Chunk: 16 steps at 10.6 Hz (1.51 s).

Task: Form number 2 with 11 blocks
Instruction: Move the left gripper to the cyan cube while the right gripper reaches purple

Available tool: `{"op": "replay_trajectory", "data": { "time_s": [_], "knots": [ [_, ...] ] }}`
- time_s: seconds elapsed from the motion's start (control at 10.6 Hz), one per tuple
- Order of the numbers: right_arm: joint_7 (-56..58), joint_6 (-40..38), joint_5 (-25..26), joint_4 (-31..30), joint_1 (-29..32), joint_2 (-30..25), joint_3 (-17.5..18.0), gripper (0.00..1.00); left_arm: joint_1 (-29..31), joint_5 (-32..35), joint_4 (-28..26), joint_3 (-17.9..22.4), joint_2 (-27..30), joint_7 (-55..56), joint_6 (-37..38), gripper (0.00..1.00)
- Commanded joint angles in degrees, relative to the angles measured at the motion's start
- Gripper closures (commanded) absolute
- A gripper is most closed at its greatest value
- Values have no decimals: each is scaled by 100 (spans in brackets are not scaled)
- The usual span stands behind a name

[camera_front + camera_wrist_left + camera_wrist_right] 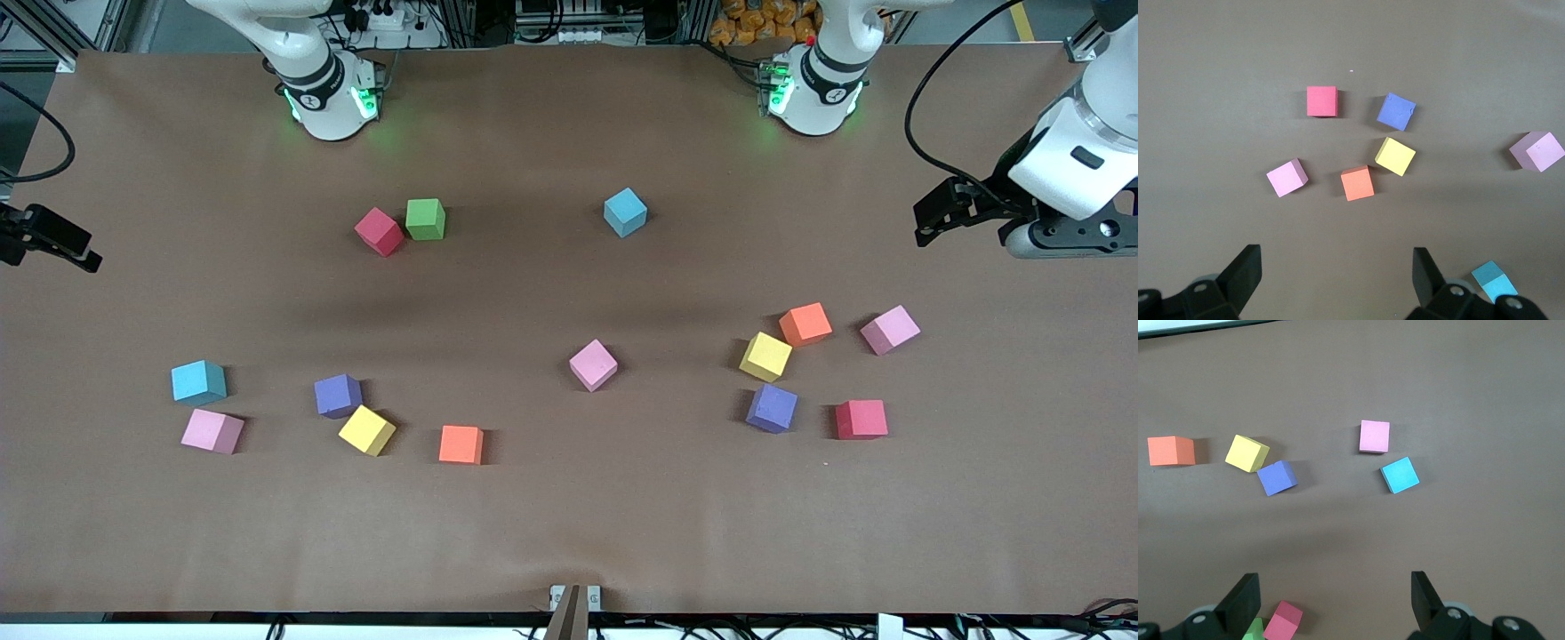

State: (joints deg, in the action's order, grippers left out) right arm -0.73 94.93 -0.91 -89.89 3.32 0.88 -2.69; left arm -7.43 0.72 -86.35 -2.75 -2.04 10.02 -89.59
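Front view shows a wide brown counter [569, 533] with a matte, paper-like top, slightly rippled at the edge nearest the camera. Along the top of that view runs a strip of metal framing, cables and equipment, and the two white arm bases stand there with green lights glowing.

Both arms wait, held up and out toward the ends of the counter. The left gripper [1337, 270] hangs over the left arm's end, jaws wide apart and holding nothing. The right gripper [1335, 597] hangs over the right arm's end, just showing at the edge of the front view, jaws likewise spread and bare.

No digit is formed; the blocks lie scattered and apart. Near the left arm's end sit an orange block [805, 324] touching a yellow block [765, 356], a pink block [889, 330] beside them, and nearer the camera a purple block [772, 408] and a red block [861, 420]. Another pink block [593, 364] lies alone mid-counter, with a blue block [625, 212] farther from the camera. Toward the right arm's end are a second blue block [197, 381], a third pink block [212, 431], a second purple block [338, 396] touching a second yellow block [366, 430], and a second orange block [460, 444]. Closest to the right arm's base, a second red block [379, 231] touches a green cube [425, 219].
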Motion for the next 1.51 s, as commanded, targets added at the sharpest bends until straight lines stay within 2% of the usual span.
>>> {"op": "replay_trajectory", "data": {
  "time_s": [0.0, 0.28, 0.47, 0.57, 0.75, 1.04, 1.13, 1.23, 1.41],
  "knots": [
    [-24, -80, -49, 68, -51, 18, -30, 0, 13, -134, -66, 20, 125, -141, 73, 0],
    [-24, -80, -49, 33, -77, 44, -30, 0, 5, -475, -101, 3, 73, -89, 65, 0],
    [-24, -19, -58, 24, -112, 140, -30, 0, -292, -477, -232, -85, 20, -36, 65, 0],
    [-24, 59, -58, 15, -199, 280, -30, 0, -433, -477, -398, -294, -24, -27, 4, 0],
    [-6, 331, -58, -2, -305, 535, -30, 0, -461, -450, -837, -917, -33, 357, -268, 0],
    [64, 911, -58, -125, -473, 1079, -3, 0, -540, -476, -1539, -1866, -25, 1718, -672, 0],
    [64, 1095, -58, -126, -473, 1334, 84, 0, -514, -477, -2004, -2418, -33, 2488, -1013, 0],
    [116, 1428, -49, -143, -482, 1536, 206, 0, -531, -468, -2409, -2806, -33, 3548, -1443, 0],
    [405, 2008, -58, -379, -569, 1766, 313, 0, -549, -477, -2920, -3387, -147, 5065, -2068, 0]
  ]
}}
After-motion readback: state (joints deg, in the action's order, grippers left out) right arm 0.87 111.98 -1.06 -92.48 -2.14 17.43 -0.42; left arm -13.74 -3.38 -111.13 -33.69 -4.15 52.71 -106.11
